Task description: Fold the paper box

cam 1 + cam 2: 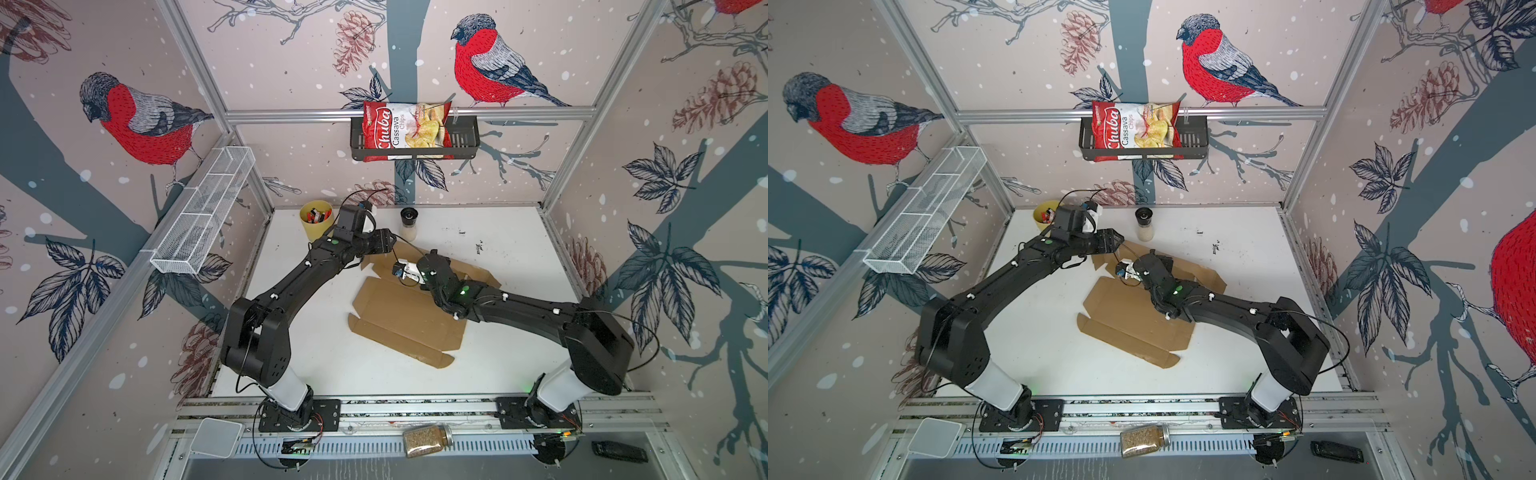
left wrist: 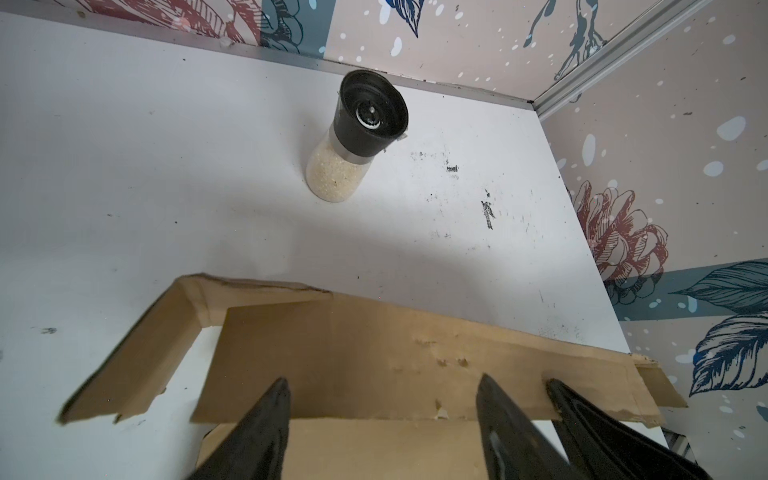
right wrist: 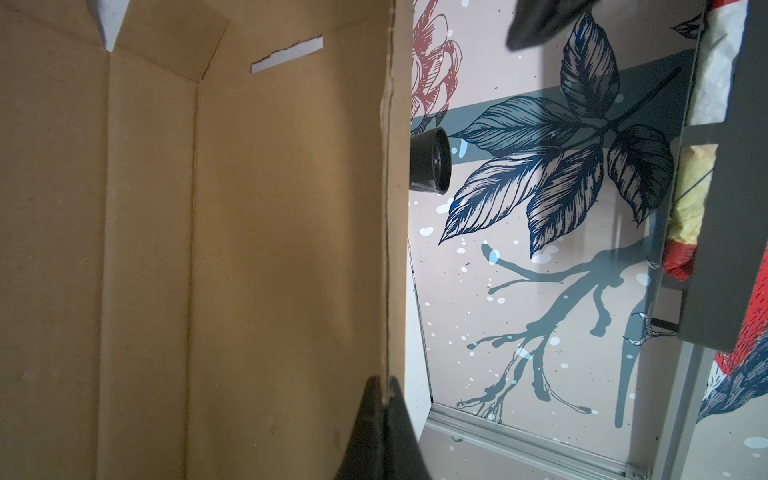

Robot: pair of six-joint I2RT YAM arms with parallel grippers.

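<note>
Early days: your right gripper pinches a raised edge of the paper box, your left gripper gapes empty over it, most panels lying flat.

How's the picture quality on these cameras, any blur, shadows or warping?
Left wrist view: a broad soft shadow lies on the white table beyond the brown cardboard paper box; the left tool is nearly featureless black. Right wrist view: the box fills half the frame, dim and low-contrast. Both top views: wide-angle bending of the aluminium frame rails.
</note>
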